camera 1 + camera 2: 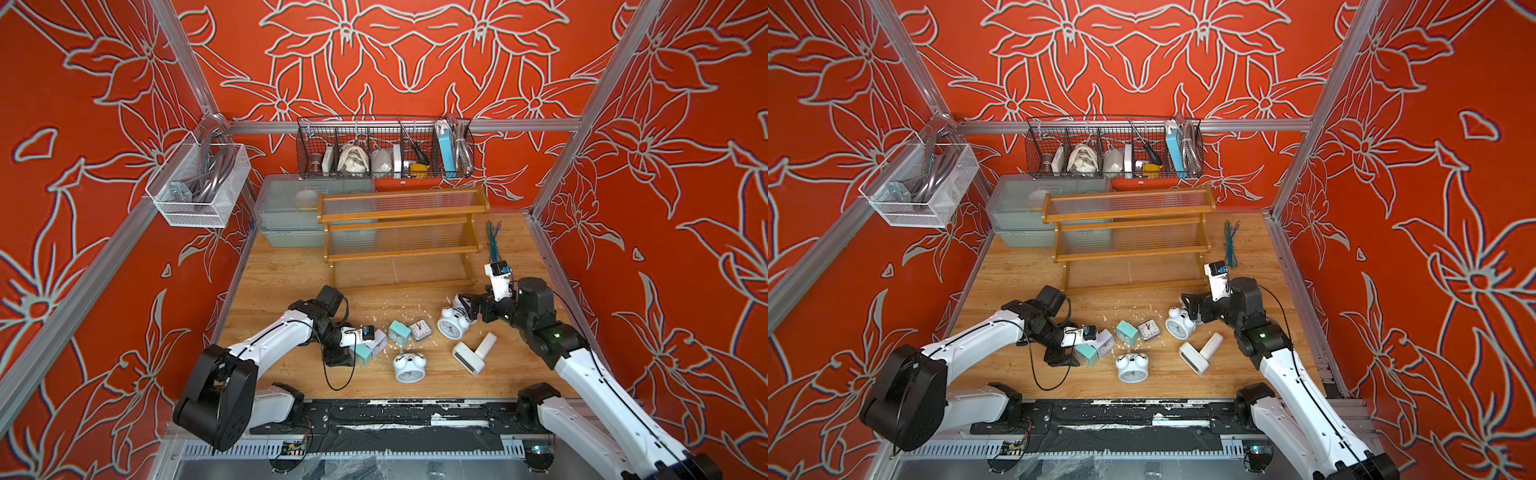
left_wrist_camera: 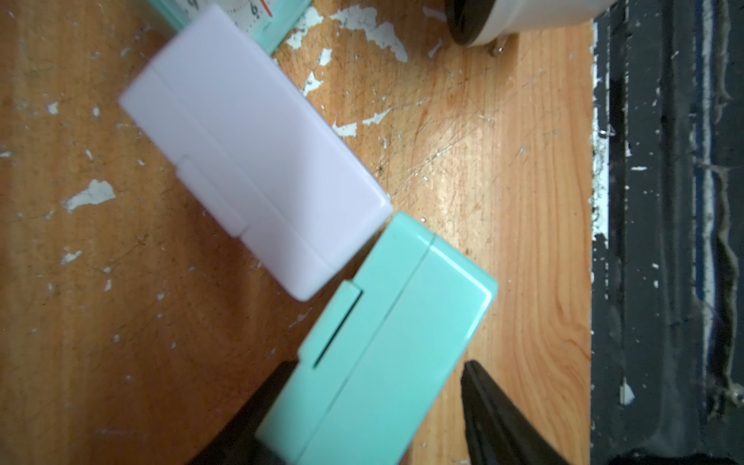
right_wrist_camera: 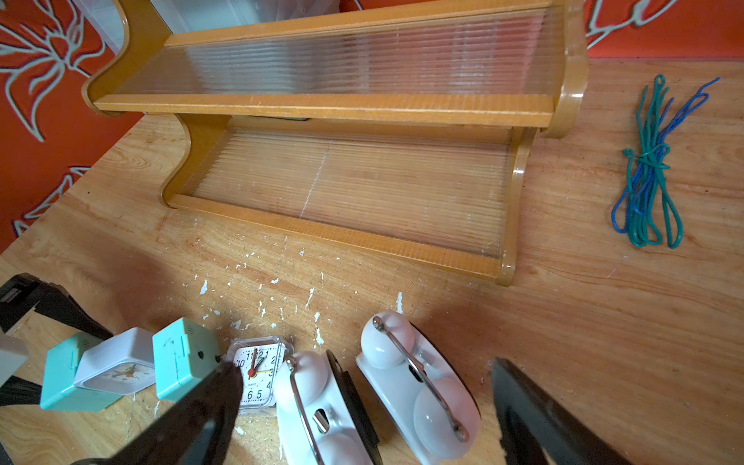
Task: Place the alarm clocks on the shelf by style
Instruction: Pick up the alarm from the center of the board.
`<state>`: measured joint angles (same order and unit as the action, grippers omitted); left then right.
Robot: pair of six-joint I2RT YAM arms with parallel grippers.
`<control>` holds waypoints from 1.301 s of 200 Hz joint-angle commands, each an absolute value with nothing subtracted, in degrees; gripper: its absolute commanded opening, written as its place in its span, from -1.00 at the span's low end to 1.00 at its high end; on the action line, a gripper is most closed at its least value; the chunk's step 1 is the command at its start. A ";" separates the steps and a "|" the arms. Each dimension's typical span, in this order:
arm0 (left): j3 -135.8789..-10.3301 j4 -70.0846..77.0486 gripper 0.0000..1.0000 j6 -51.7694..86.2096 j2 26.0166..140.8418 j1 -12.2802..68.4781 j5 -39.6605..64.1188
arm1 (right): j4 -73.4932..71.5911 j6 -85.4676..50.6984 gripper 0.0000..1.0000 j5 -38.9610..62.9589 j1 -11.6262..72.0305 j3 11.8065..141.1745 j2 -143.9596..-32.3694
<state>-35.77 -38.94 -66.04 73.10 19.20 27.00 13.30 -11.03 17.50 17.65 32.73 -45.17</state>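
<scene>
Left fingers (image 2: 491, 410) straddle the teal clock (image 2: 382, 342) on the tabletop (image 2: 503, 201) — narrowly, a sliver of gap on one side — its long axis running diagonally between them. Right fingers (image 3: 193, 422) spread wide.

Orange-red walls (image 1: 415, 62) printed with grey-white flower outlines enclose the cell, edged by silver aluminium rails (image 1: 519, 124); the light wood-grain tabletop (image 1: 282, 282) is flecked with white chips; a black wire basket (image 1: 305, 149) hangs on the rear rail; a white mesh basket (image 1: 195, 216) hangs from the left wall.
</scene>
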 commanded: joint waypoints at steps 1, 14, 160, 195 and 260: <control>-35.06 -39.81 0.19 -66.62 71.51 19.62 27.86 | 12.90 -11.60 0.99 16.61 17.93 31.40 -45.34; -35.19 -39.81 0.13 -66.42 70.98 19.69 28.03 | 12.75 -11.74 0.99 16.58 17.93 31.23 -45.37; -42.01 -52.45 -0.55 -65.86 66.68 19.69 29.87 | 15.01 -11.09 1.00 27.81 20.37 37.15 -50.96; -46.65 -58.99 -0.56 -64.45 65.45 19.60 33.12 | 13.85 -9.96 0.99 30.76 23.97 39.04 -51.33; -57.48 -65.74 -0.56 -59.24 64.60 19.34 41.32 | 8.84 -5.43 0.99 37.65 32.48 41.97 -54.00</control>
